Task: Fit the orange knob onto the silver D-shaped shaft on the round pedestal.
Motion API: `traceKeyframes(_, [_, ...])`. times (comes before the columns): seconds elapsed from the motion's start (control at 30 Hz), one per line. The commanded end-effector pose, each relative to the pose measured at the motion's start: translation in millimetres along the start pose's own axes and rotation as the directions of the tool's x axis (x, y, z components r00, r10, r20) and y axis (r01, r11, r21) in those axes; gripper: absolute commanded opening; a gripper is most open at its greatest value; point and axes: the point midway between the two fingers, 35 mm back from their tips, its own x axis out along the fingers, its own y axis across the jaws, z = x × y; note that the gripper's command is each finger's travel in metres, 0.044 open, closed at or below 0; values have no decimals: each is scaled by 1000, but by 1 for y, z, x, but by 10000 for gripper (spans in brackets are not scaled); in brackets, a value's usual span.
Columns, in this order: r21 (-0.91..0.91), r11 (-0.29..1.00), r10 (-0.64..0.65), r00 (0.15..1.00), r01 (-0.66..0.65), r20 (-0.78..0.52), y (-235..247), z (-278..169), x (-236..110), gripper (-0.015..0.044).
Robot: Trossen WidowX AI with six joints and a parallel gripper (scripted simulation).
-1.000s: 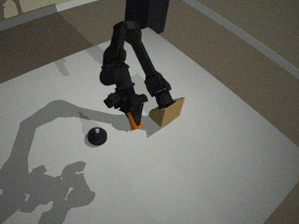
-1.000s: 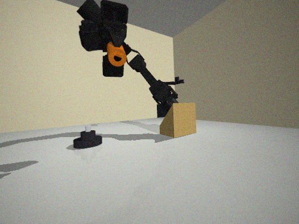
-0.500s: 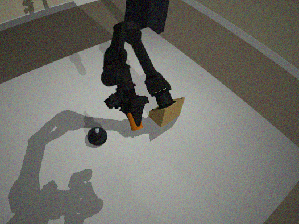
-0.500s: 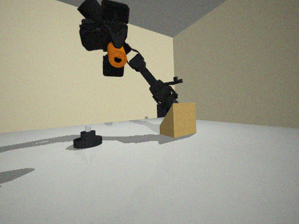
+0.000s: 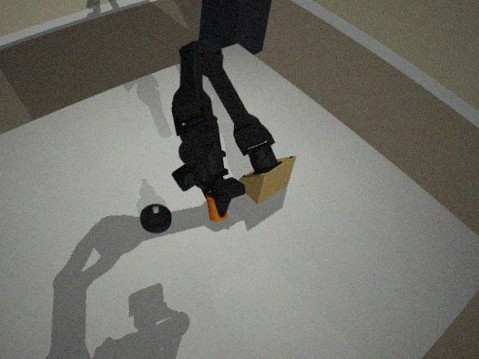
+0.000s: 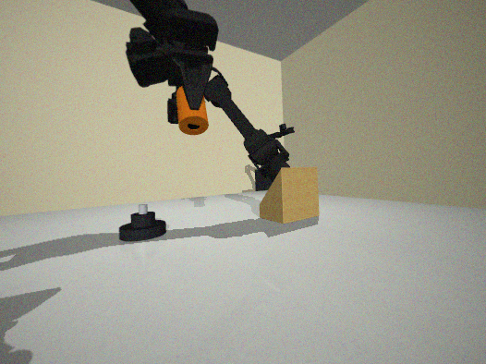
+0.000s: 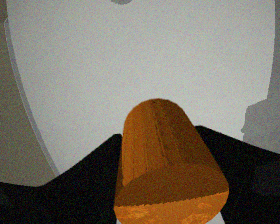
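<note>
My gripper (image 5: 218, 202) (image 6: 190, 105) is shut on the orange knob (image 5: 213, 209) (image 6: 191, 113) (image 7: 168, 172), an orange cylinder held high above the white floor and tilted. In the exterior view its lower end face shows a dark hole with a flat side. The round black pedestal (image 5: 155, 219) (image 6: 142, 229) sits on the floor to the left of the knob, with the short silver shaft (image 5: 156, 209) (image 6: 142, 209) upright at its centre. The knob is well above the shaft and off to its right. The pedestal does not show in the wrist view.
A tan wedge block (image 5: 269, 179) (image 6: 292, 194) stands on the white floor (image 5: 319, 257) (image 6: 323, 274) just right of the gripper, close to the arm's lower link. The dark arm base (image 5: 237, 6) stands at the back. Walls bound the floor.
</note>
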Motion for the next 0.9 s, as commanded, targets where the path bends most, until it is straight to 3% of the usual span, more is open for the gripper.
traceKeyframes(0.0, [5, 997, -72, 997, 72, 8, 1, 2, 5, 0])
traceKeyframes(0.63, [10, 903, -429, 903, 429, 6, -6, 2, 44, 0])
traceKeyframes(0.87, [13, 902, -432, 902, 432, 7, -14, 6, 66, 0])
